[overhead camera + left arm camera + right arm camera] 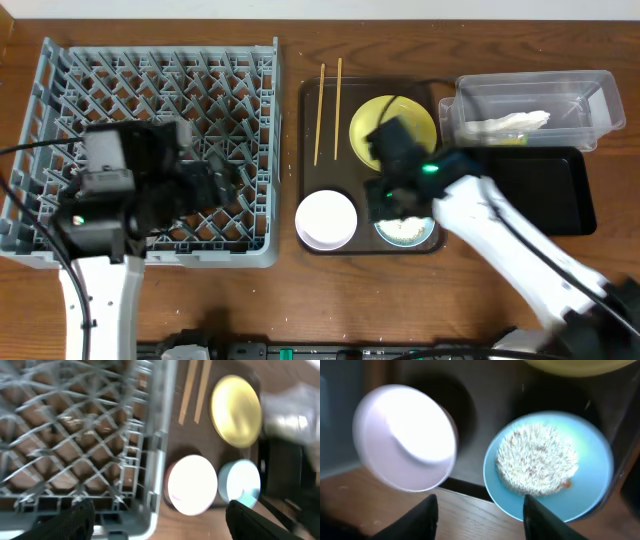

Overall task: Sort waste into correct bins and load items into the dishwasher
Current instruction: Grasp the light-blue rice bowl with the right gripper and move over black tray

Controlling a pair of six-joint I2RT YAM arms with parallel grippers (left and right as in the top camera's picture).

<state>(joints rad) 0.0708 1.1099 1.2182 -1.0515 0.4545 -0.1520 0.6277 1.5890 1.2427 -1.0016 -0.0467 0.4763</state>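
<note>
Brown wooden surface (pixel 300 300) fills the overhead view. The grey-blue dish rack (pixel 160 60) stands at the left with nothing loaded, and the left arm (pixel 105 165) hangs over its near half. The dark brown serving tray (pixel 338 178) carries two chopsticks (pixel 320 110), a yellow plate (pixel 415 118), a white bowl (pixel 326 218) and a light blue bowl (pixel 405 232). The right arm (pixel 490 225) reaches over the blue bowl. Further right, the clear tub (pixel 580 100) holds a crumpled white paper strip (pixel 510 124), with the black tray (pixel 545 190) just beside it.

From the left wrist, the left tool (pixel 160 525) is spread wide, grasping nothing, above the rack's near edge.

From the right wrist, the right tool (pixel 480 520) is likewise released. Its fingers are apart over the blue bowl's near rim, and rice scraps (pixel 537 457) are heaped in the bowl's middle.

The step in hand looks like picking up the blue bowl to empty its scraps into a bin. The next move calls for lowering one finger inside the rim and one outside, clenching, then carrying the bowl level.
</note>
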